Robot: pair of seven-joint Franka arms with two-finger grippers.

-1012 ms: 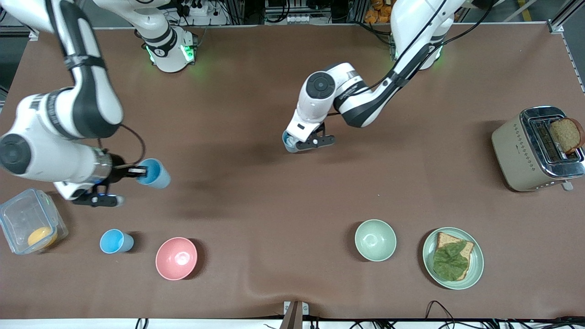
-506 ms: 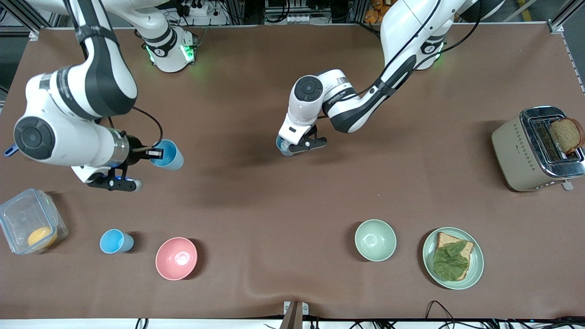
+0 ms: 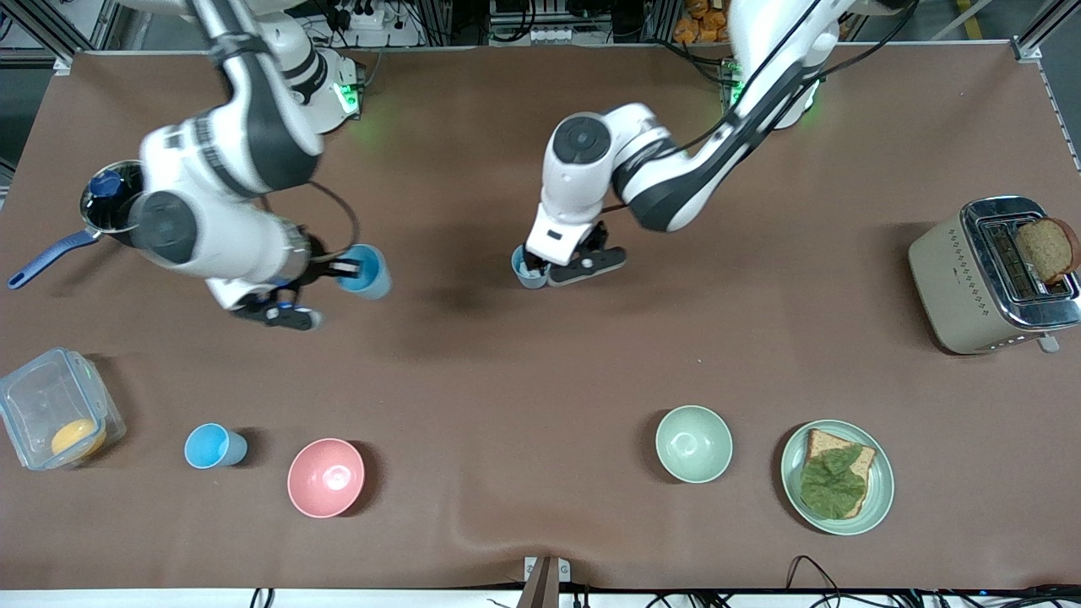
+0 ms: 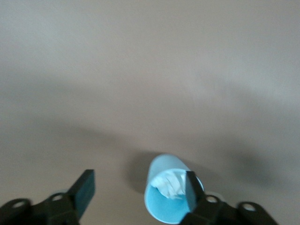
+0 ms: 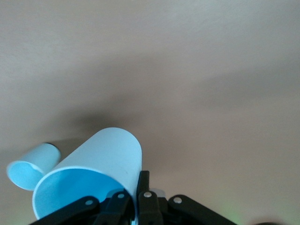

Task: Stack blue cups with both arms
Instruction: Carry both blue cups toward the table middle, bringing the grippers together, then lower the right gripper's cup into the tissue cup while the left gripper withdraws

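Pink bowl (image 3: 326,477), green bowl (image 3: 693,443), toaster (image 3: 988,279), perhaps a saucepan (image 3: 105,211)

Robot lab — aluminium framing (image 3: 1032,38), cables (image 3: 811,567)

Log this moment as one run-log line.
right gripper: shut on sky-blue cup, in air | left gripper: open, above pale blue cup on table | third blue cup: beside pink bowl

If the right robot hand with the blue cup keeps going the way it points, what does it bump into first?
Probably the paler cup under the left gripper. The right gripper holds its blue cup pointing that way over bare table, though heights are unclear.
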